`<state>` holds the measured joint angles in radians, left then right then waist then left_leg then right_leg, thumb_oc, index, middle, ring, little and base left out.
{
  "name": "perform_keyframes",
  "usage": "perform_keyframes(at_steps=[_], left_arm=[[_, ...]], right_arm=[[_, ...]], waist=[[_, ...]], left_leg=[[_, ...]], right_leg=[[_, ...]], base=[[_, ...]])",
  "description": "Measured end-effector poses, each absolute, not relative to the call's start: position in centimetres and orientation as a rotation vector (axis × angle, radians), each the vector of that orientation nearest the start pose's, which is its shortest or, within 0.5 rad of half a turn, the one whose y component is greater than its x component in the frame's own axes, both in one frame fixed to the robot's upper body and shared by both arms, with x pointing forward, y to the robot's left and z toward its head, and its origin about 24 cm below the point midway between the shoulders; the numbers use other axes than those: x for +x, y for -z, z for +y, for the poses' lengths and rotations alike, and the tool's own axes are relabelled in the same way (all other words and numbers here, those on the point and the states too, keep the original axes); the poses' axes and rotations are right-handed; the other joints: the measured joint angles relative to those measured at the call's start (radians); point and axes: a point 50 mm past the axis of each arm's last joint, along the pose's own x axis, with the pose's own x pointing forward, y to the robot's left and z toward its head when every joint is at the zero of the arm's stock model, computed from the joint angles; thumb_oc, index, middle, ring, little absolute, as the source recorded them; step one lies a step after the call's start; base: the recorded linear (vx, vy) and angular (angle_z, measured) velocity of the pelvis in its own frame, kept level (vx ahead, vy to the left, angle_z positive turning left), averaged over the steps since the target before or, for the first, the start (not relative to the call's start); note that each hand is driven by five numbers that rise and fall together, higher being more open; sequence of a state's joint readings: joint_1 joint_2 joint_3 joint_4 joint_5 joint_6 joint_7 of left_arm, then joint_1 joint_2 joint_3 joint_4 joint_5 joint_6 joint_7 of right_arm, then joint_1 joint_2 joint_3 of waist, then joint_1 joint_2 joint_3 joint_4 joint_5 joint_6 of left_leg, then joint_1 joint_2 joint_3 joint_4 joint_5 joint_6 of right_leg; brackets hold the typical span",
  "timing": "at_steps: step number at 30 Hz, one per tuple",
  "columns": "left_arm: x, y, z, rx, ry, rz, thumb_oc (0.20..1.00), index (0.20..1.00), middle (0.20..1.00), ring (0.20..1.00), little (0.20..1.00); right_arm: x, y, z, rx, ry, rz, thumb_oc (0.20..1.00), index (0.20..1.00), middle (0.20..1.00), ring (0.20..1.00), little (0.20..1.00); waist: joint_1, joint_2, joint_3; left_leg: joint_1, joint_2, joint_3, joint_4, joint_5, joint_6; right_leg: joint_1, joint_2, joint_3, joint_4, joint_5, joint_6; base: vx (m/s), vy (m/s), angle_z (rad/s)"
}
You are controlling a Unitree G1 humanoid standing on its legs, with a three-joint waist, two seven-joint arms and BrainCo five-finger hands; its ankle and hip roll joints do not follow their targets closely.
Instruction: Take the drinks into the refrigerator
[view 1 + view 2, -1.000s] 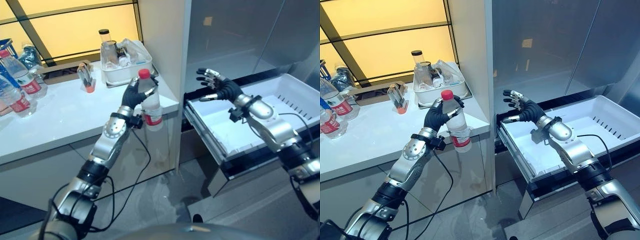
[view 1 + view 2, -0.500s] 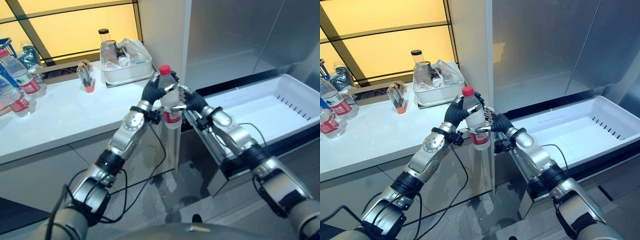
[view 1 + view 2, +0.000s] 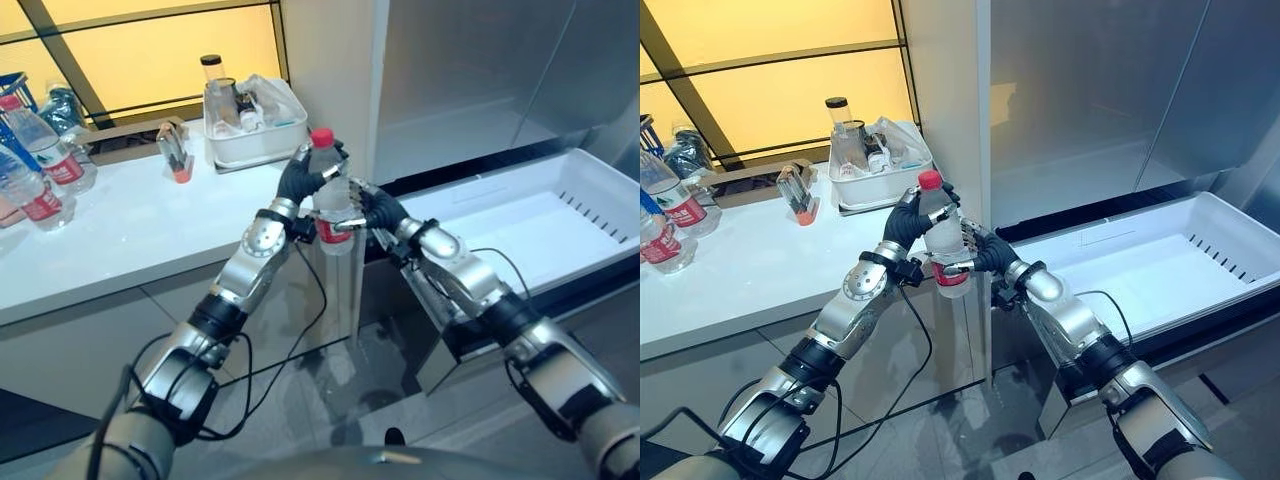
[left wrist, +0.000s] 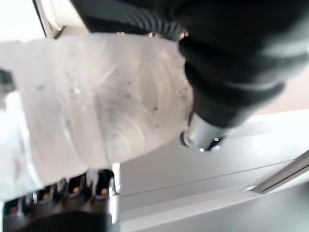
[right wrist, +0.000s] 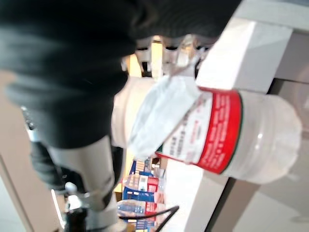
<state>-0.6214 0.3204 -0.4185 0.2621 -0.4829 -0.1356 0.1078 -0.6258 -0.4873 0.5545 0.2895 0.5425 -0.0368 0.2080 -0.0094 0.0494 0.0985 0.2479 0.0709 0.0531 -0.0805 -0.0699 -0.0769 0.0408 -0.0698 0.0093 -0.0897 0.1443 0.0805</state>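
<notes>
My left robot hand (image 3: 300,178) grips the upright water bottle (image 3: 328,196) at centre frame; my right robot hand (image 3: 368,210) reaches, fingers open, to its label from the right, drawer (image 3: 520,225) side.

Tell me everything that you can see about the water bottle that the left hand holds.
The water bottle is clear plastic with a red cap and a red label round its lower part. It stands upright in the air, past the corner of the white counter, in front of the open fridge drawer. The left hand grips its upper part; the right hand is spread open around it lower, near the label.
</notes>
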Motion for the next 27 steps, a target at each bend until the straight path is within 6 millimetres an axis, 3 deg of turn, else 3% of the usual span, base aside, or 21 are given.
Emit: perform_keyframes(at_steps=[7,18,27], left_arm=[[33.8,-15.0,8.6,-0.063,0.357,-0.314,0.200,0.200,0.200,0.200,0.200],[33.4,-14.8,6.8,-0.132,0.377,-0.305,0.200,0.200,0.200,0.200,0.200],[33.6,-14.7,7.2,-0.169,0.317,-0.284,0.200,0.200,0.200,0.200,0.200]], right_arm=[[33.6,-11.9,-10.5,-0.210,-0.654,-0.113,1.000,1.000,1.000,1.000,1.000],[34.0,-10.9,-8.8,-0.181,-0.583,-0.097,1.000,1.000,1.000,1.000,1.000],[35.8,-10.9,-7.3,-0.250,-0.549,-0.063,1.000,1.000,1.000,1.000,1.000]], waist=[[-0.001,0.000,0.000],[0.004,0.000,0.000],[0.021,-0.003,-0.002]], left_leg=[[0.000,0.000,0.000,0.001,0.000,0.000],[-0.001,0.001,-0.001,0.002,0.000,0.000],[-0.006,0.000,-0.002,0.007,0.000,0.000]], right_leg=[[0.000,0.000,0.000,0.000,0.000,0.000],[0.000,-0.001,0.000,0.000,0.000,0.000],[0.000,-0.001,-0.001,0.000,0.001,-0.002]], base=[[0.00,0.000,0.00],[0.00,0.000,0.00],[0.00,0.001,0.00]])
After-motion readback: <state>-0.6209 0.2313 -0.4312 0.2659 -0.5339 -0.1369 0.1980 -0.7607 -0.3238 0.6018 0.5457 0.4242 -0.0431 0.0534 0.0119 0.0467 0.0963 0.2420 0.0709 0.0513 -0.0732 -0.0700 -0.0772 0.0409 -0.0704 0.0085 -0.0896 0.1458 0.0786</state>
